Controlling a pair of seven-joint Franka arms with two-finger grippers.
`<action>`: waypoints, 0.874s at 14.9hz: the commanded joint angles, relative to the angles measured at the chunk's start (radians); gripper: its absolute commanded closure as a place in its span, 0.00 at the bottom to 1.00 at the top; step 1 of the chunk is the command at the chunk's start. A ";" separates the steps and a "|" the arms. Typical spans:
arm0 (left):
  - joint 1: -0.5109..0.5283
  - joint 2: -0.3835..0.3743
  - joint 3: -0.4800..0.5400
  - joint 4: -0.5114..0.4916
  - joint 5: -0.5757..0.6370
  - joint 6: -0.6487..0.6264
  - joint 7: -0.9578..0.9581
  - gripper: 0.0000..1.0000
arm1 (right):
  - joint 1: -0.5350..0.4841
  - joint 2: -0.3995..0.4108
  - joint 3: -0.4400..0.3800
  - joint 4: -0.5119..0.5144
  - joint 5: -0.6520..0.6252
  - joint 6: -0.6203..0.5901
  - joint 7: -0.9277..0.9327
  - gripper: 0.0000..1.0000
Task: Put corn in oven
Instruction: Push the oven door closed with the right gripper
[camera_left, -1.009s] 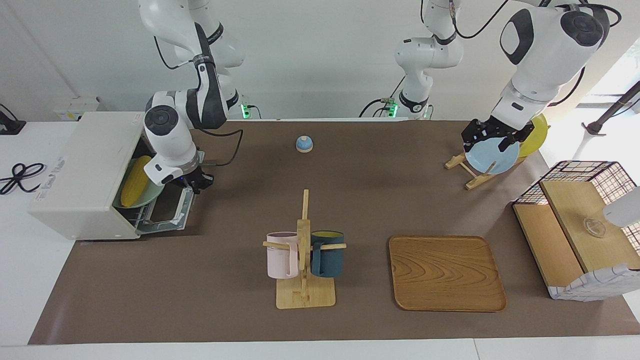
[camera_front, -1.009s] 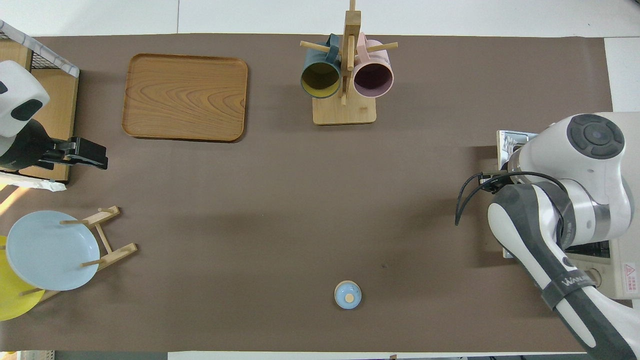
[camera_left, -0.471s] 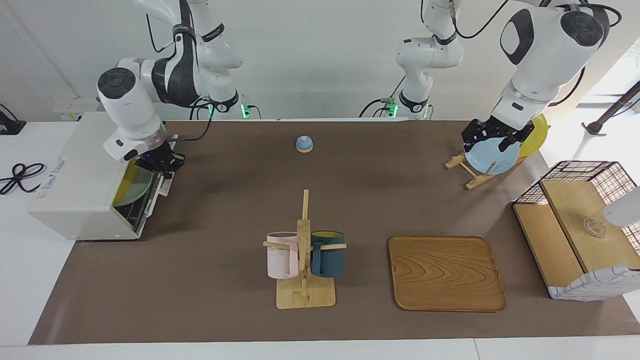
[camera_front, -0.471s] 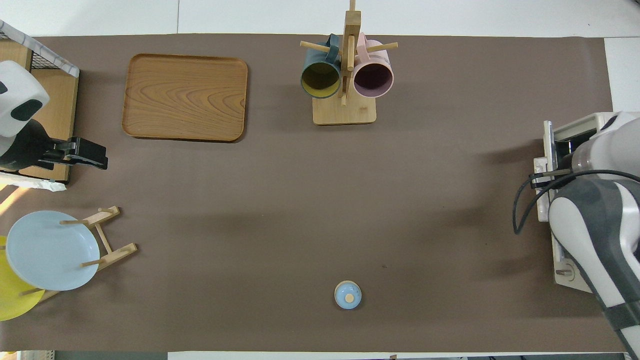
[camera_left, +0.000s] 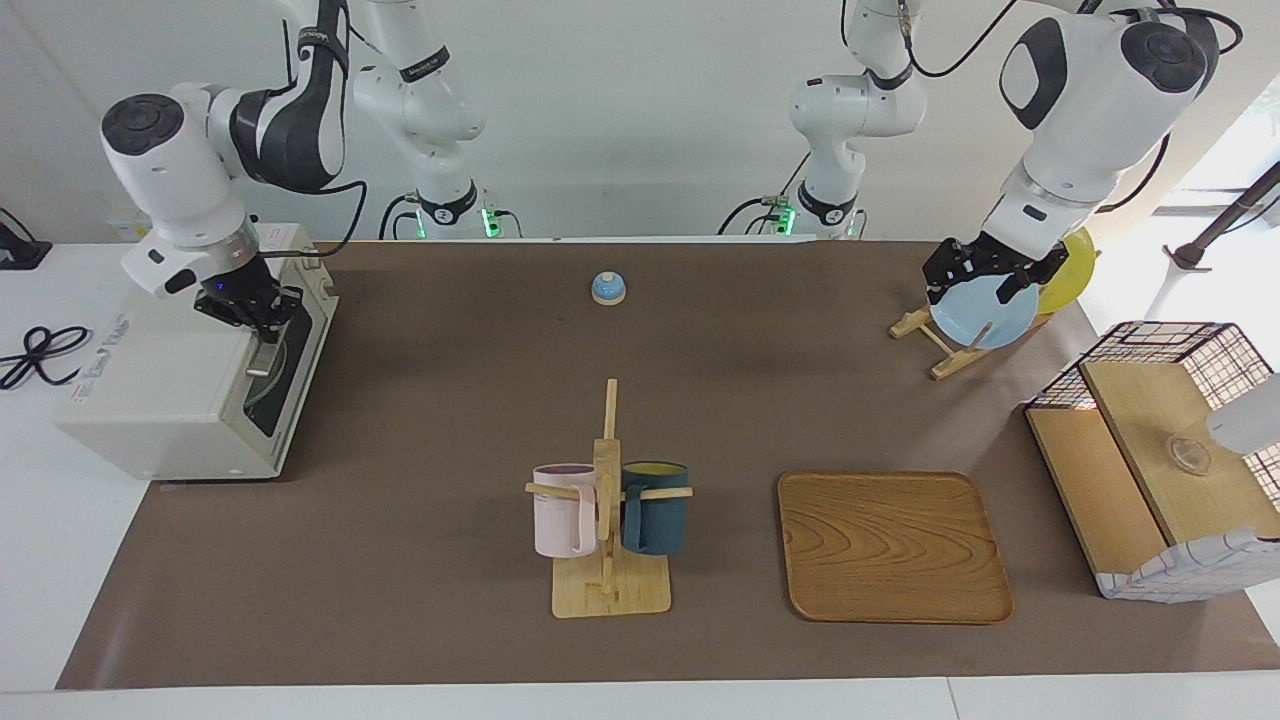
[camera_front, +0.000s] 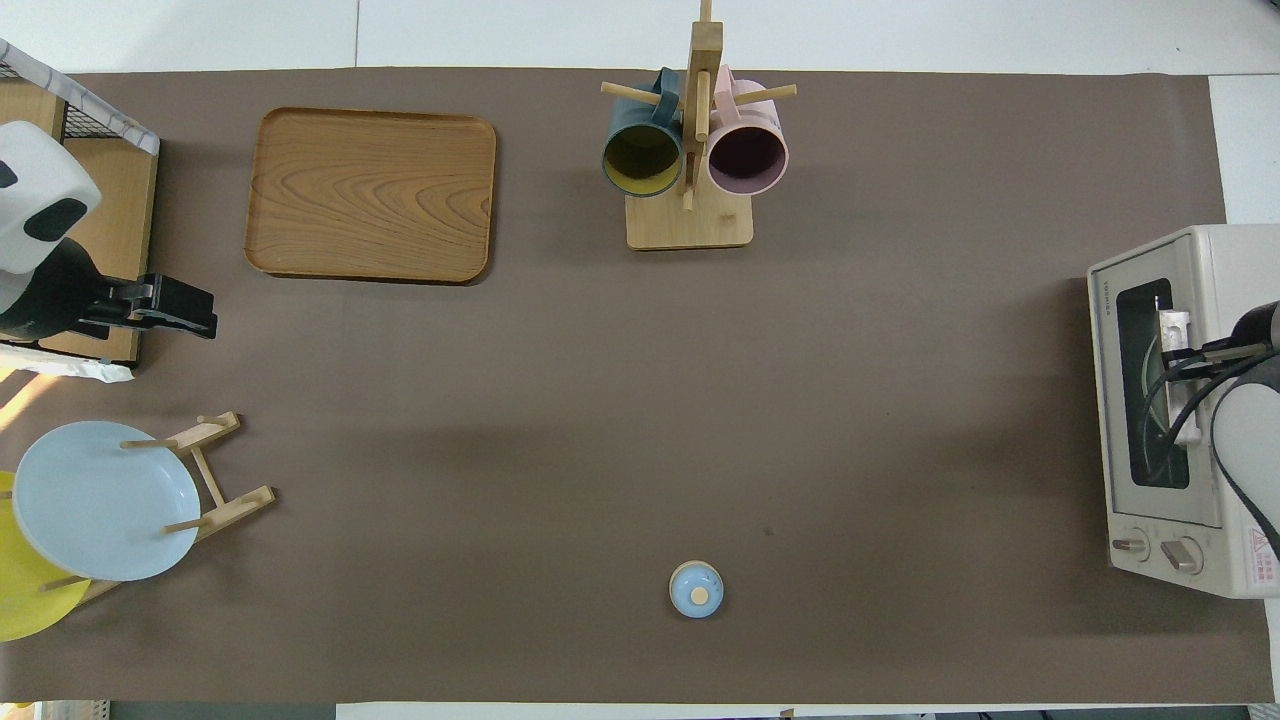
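my right gripper (camera_left: 248, 312) is at the top edge of the oven (camera_left: 170, 375) door, at the right arm's end of the table. i cannot tell if its fingers are apart or together, and i cannot tell if they touch the silver handle (camera_front: 1172, 372). the door is up against the oven front. in the overhead view i see the dark window (camera_front: 1150, 385) and two knobs (camera_front: 1160, 549) at the end of the front that is nearer to the robots.

the corn does not show clearly. through the glass only a pale curved shape is visible, and i cannot say if it is the corn.

my left gripper (camera_left: 978, 279) waits high over the mat at the left arm's end of the table, between the plate rack with the blue plate (camera_left: 985, 312) and the wooden tray. about its fingers too i cannot tell. a yellow plate (camera_left: 1070, 268) stands in the rack beside the blue one, more toward the table's end.

on the brown mat (camera_left: 450, 420) a small blue lid with a wooden knob (camera_left: 608, 288) lies near the robots, about in the middle. farther from the robots stands a wooden mug stand (camera_left: 608, 540) with a pink mug (camera_left: 565, 510) and a dark blue mug (camera_left: 655, 507) hanging on it. beside it, toward the left arm's end, lies a wooden tray (camera_left: 892, 546). a wire basket with wooden boards (camera_left: 1150, 455) sits at the left arm's end of the table.
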 joint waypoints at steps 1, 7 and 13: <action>-0.002 -0.010 0.007 0.001 -0.012 -0.010 0.008 0.00 | -0.035 0.063 -0.002 0.047 -0.055 -0.032 -0.027 0.84; -0.002 -0.010 0.007 0.001 -0.012 -0.010 0.008 0.00 | 0.095 0.060 0.004 0.196 0.085 -0.184 0.027 0.00; -0.002 -0.010 0.007 0.001 -0.012 -0.010 0.008 0.00 | 0.255 0.044 0.009 0.342 0.149 -0.364 0.243 0.00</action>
